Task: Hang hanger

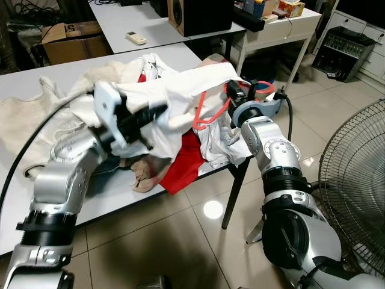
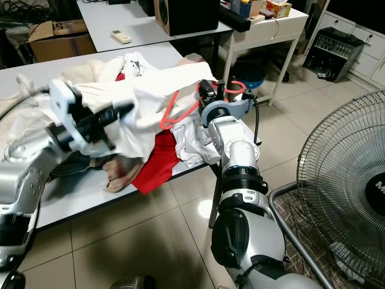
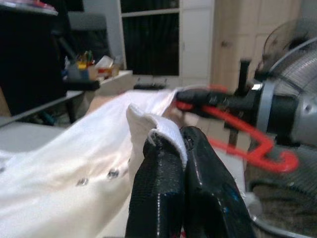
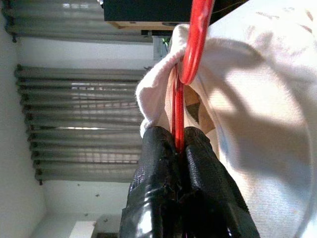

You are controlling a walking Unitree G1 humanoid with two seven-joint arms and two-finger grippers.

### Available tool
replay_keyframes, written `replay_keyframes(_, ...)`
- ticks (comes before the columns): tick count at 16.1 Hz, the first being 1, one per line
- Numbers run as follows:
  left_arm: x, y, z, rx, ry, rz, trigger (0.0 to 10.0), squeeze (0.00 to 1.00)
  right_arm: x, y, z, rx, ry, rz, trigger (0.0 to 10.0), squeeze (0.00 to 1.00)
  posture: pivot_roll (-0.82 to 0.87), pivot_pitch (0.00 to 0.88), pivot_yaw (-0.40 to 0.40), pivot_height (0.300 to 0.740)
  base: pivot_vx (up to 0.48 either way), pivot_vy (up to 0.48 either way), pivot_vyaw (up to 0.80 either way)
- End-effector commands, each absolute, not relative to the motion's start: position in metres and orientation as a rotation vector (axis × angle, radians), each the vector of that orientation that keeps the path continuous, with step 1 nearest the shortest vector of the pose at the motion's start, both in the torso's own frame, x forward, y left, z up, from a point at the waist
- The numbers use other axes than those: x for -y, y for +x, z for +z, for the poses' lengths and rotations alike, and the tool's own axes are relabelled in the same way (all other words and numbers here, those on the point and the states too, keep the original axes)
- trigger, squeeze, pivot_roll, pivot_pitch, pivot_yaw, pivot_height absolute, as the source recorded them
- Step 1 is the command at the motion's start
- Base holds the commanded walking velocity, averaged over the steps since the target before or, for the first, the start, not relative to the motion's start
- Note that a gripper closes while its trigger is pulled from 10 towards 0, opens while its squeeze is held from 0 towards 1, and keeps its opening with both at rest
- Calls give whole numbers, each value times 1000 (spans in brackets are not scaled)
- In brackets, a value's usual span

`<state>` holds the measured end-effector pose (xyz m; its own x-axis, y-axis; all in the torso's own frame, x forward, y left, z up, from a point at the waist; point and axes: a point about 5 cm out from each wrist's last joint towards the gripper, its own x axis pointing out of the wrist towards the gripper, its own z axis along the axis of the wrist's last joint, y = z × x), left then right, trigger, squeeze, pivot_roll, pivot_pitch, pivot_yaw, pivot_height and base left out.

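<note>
A white shirt (image 1: 180, 90) is stretched in the air above the white table (image 1: 108, 198), between my two grippers. My left gripper (image 1: 157, 113) is shut on one edge of the shirt (image 3: 99, 163), its fingers (image 3: 163, 193) pinching a fold of cloth. My right gripper (image 1: 236, 95) is shut on a red plastic hanger (image 1: 207, 111), whose bar runs under the shirt's other end. In the right wrist view the red hanger (image 4: 190, 49) passes between the fingertips (image 4: 163, 163) and into the shirt (image 4: 257, 99).
More clothes lie heaped on the table, among them a red garment (image 1: 183, 162) and white cloths (image 1: 24, 114). A standing fan (image 1: 355, 180) is close on my right. A second table (image 1: 138, 24) with a speaker (image 1: 198, 15) stands behind; a tiled floor lies below.
</note>
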<state>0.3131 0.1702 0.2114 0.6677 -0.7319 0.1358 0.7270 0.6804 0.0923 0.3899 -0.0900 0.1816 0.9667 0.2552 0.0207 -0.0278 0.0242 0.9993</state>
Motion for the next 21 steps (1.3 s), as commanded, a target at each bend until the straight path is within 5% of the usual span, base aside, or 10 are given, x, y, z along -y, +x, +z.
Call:
replay_keyframes(1,-159,307,215,188,6,-904,0,0,64,386,189,-195,1553,280,10000,0,46,0,33,740,0,0,0)
replay_keyframes(6,-121,280,208,138,-27,-1161,0,0,65,388,187,-207,1575,252,10000,0,55,0,25,740,0,0,0)
replay_keyframes(13,-85,282,219,205,-109,-1168,0,0,58,388,165,-304,1415,105,10000,0,52,0,5,740,0,0,0)
replay_keyframes(18,-38,275,221,214,-158,-1260,0,0,46,388,171,-300,1484,116,10000,0,23,0,19,740,0,0,0)
replay_keyframes(21,-32,279,212,177,-115,-1212,0,0,45,392,197,-238,1575,223,10000,0,13,0,24,740,0,0,0)
